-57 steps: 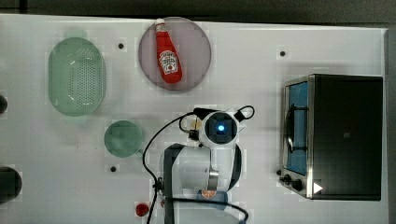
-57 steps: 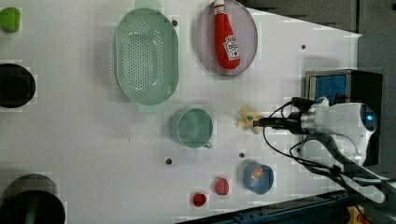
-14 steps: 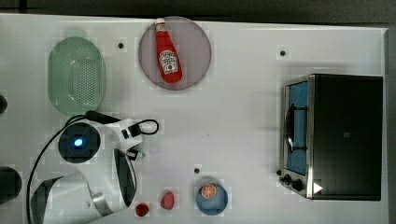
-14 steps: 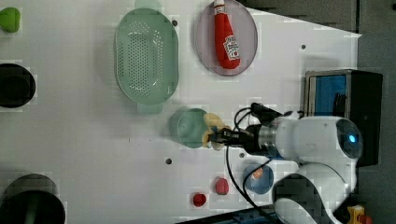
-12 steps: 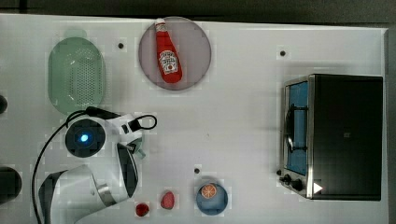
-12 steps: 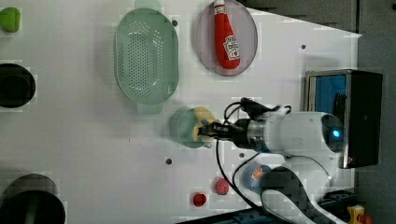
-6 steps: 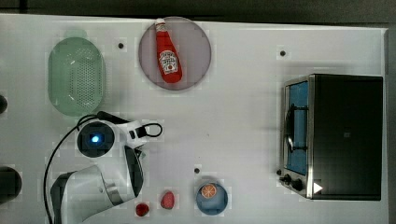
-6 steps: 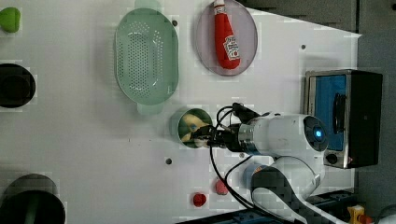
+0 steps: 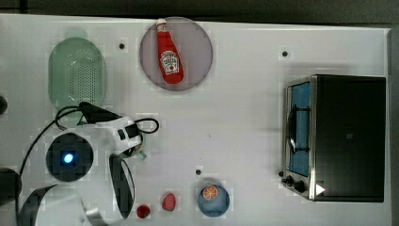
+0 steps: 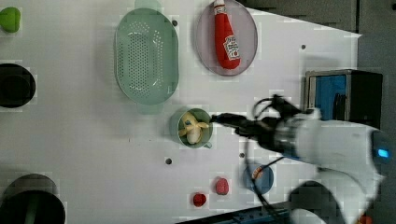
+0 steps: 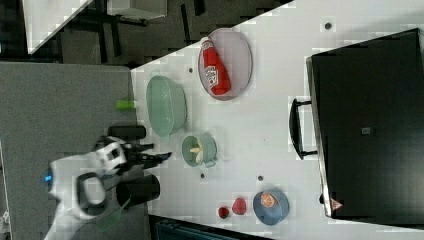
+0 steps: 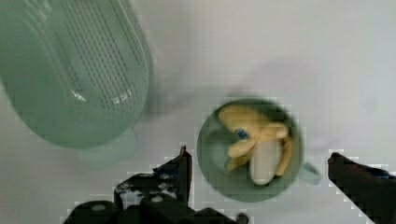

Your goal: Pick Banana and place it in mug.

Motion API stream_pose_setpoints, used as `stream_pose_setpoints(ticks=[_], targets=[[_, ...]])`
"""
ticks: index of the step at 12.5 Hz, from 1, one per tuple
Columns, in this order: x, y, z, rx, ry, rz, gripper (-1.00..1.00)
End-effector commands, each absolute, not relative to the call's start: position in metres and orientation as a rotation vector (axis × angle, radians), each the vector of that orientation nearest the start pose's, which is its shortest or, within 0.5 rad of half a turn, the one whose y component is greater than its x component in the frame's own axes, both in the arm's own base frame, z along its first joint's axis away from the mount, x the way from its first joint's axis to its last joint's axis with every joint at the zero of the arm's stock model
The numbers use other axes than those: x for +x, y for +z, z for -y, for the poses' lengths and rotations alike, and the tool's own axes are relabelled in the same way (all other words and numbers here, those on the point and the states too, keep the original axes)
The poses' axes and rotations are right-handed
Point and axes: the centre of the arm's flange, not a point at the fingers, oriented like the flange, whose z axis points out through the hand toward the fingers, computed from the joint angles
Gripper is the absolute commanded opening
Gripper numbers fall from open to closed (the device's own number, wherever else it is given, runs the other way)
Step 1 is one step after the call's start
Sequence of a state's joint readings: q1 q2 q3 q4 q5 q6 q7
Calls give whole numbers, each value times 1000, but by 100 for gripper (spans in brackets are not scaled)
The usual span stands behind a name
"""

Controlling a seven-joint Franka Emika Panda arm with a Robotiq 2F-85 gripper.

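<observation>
White tabletop (image 10: 93,154): your banana (image 10: 191,128) lies inside the mug (image 10: 175,122); your gripper (image 12: 259,179) stands wide, empty; only withdrawal remains.

The arm (image 10: 336,144) is clad in smooth white rounded shells, with black bands at the joints. A round black cap lit by a small blue light (image 9: 68,157) is seen on it in the top view. Thin black cables (image 9: 146,125) are looped beside the wrist. The gripper (image 12: 259,175) is made of black, angular fingers (image 12: 180,170).
</observation>
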State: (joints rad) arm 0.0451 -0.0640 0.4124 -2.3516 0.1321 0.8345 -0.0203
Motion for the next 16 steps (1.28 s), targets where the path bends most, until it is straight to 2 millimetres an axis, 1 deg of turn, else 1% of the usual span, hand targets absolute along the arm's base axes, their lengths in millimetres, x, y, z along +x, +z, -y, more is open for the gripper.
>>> stream_pose_setpoints(ticks=[1, 3, 5, 6, 7, 8, 9, 10, 11, 12, 14, 16], targets=[[464, 445, -175, -2893, -181, -832, 100], [453, 499, -135, -2898, -115, -930, 100], [445, 549, -90, -2861, -59, -1036, 100], [442, 569, -67, -2835, -34, -1089, 100], [441, 582, -45, -2818, -12, -1135, 100], [442, 592, -25, -2814, -24, -1169, 100], [444, 603, -7, -2829, -75, -1174, 100], [444, 611, 12, -2882, -120, -1169, 100], [443, 615, 26, -2928, -149, -1169, 100], [442, 616, 29, -2912, -131, -1197, 100], [439, 610, 25, -2876, -57, -1285, 100], [438, 607, 23, -2874, -32, -1305, 100]])
